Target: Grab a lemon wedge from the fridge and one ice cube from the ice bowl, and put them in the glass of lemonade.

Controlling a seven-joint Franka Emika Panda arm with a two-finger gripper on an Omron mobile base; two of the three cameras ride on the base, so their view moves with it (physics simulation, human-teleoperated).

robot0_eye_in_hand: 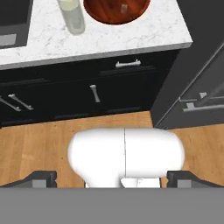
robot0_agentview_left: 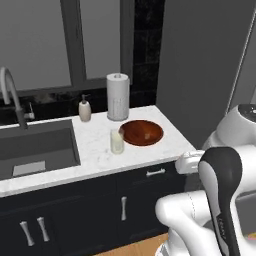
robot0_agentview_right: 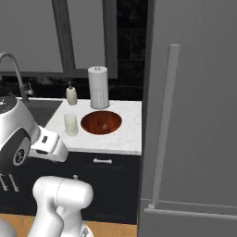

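Your claw [robot0_eye_in_hand: 112,178] hangs low over the wood floor, tips spread wide apart and holding nothing. Beyond it on the table [robot0_agentview_left: 95,145], the glass of lemonade [robot0_agentview_left: 117,141] stands just beside the ice bowl [robot0_agentview_left: 142,132]. The fridge [robot0_agentview_right: 194,115] is shut, so you're judged at the very start: the next move calls for reaching its bar handle [robot0_agentview_right: 164,125]. The lemon wedge sits hidden inside; any ice cube is hard to make out.

We count one glass [robot0_agentview_left: 117,142], one brown bowl [robot0_agentview_left: 142,132], one paper-towel roll [robot0_agentview_left: 118,96], one soap bottle [robot0_agentview_left: 85,109], one faucet [robot0_agentview_left: 12,97], one sink [robot0_agentview_left: 35,147] and one fridge [robot0_agentview_right: 194,115].
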